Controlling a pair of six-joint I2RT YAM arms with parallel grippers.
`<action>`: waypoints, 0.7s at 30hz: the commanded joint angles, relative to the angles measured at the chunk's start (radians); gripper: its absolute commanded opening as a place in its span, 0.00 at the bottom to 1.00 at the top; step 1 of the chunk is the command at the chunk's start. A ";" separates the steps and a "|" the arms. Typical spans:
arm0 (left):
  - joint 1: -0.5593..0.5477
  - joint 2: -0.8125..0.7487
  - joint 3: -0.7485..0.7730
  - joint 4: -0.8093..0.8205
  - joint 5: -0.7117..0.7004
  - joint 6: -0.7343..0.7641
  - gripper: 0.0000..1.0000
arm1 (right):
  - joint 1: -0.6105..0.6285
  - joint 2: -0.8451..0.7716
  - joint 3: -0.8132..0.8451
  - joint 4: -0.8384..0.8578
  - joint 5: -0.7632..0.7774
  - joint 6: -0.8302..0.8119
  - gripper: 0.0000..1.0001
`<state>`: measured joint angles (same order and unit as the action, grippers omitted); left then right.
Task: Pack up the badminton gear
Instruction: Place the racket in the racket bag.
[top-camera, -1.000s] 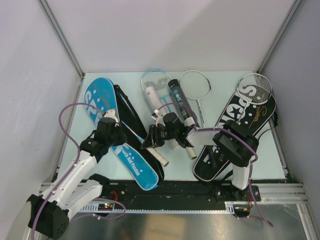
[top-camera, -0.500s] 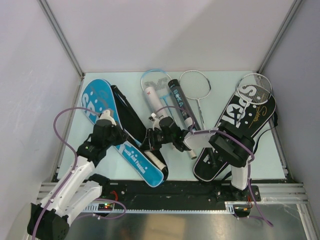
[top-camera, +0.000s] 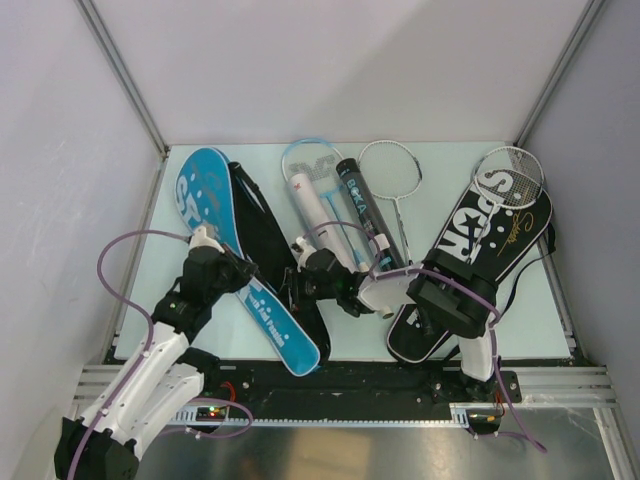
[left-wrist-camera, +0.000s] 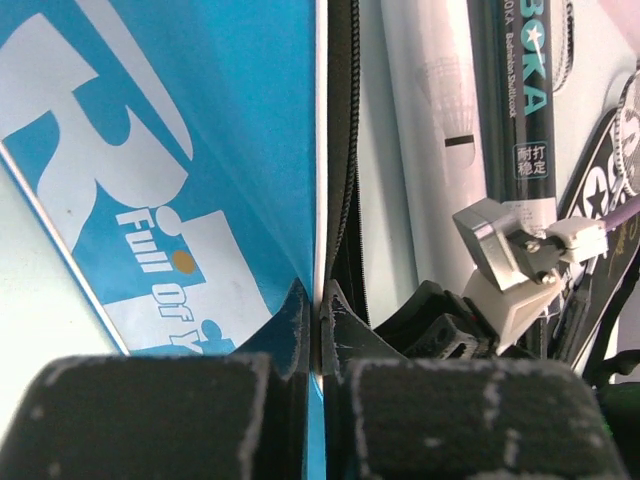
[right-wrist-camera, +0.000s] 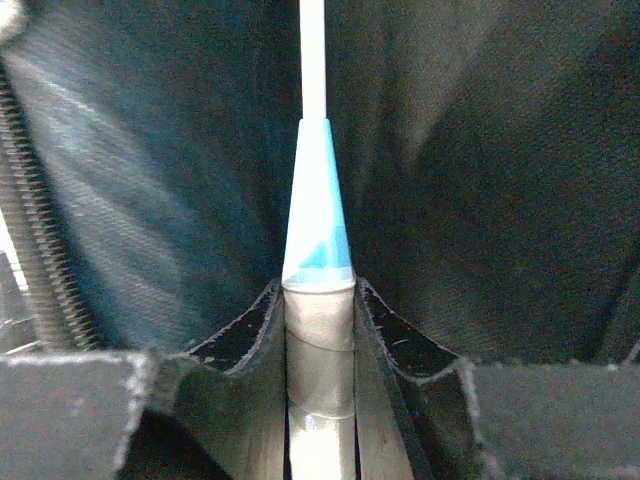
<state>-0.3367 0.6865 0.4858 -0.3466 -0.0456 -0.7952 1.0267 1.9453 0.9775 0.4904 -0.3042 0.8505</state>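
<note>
The blue racket cover lies at the left with its black inside spread open. My left gripper is shut on that cover's edge. My right gripper is shut on the white grip of a light-blue racket. The racket's shaft runs up into the cover's dark interior, and its head is hidden. A white tube and a black tube lie side by side at the centre, over another light-blue racket head.
A thin silver racket lies to the right of the tubes. At the right, the black "SPORT" cover carries a second silver racket at its far end. Frame posts and walls enclose the table on three sides.
My right gripper has moved left with the racket handle into the cover's opening, and the white grip no longer shows from above. My left gripper rose slightly with the cover's edge.
</note>
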 joint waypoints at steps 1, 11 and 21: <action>-0.014 -0.031 -0.002 0.077 0.089 -0.067 0.00 | -0.005 0.029 0.029 0.056 0.205 0.055 0.18; 0.022 0.032 -0.011 0.082 -0.001 0.011 0.00 | 0.009 -0.114 0.029 -0.102 0.224 -0.036 0.48; 0.085 0.087 -0.005 0.073 -0.018 0.138 0.00 | -0.110 -0.394 0.029 -0.400 0.117 -0.168 0.62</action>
<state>-0.2764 0.7609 0.4725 -0.3004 -0.0360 -0.7475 0.9573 1.6554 0.9787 0.2218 -0.1558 0.7597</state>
